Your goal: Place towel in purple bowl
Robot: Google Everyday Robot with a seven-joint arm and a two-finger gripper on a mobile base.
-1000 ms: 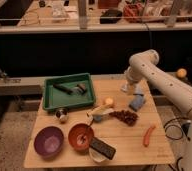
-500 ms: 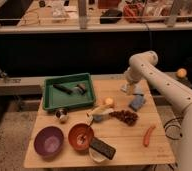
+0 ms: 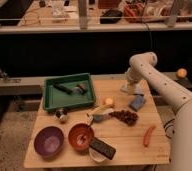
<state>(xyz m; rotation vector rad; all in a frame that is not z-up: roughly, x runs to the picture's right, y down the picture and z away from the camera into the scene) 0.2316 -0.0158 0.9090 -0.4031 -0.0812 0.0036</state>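
Here, claw [image 3: 132, 91] just above towel [image 3: 137, 103], purple bowl [image 3: 49, 141] well apart

One tabletop [image 3: 129, 142] carries two round bowls of like size: one purple bowl [image 3: 49, 141] at eight o'clock and one orange-red bowl [image 3: 81, 136] at seven. One green tray [image 3: 48, 95] sits at eleven o'clock and holds two things: one dark bar [image 3: 64, 88] and one small round can [image 3: 79, 90]. One blue towel [image 3: 137, 103] lies at two o'clock, with the single gripper [image 3: 131, 90] just beside it. There is one orange stick [image 3: 148, 135] at four o'clock, one dark cluster [image 3: 124, 116] near the centre and one black block [image 3: 103, 148] at six.
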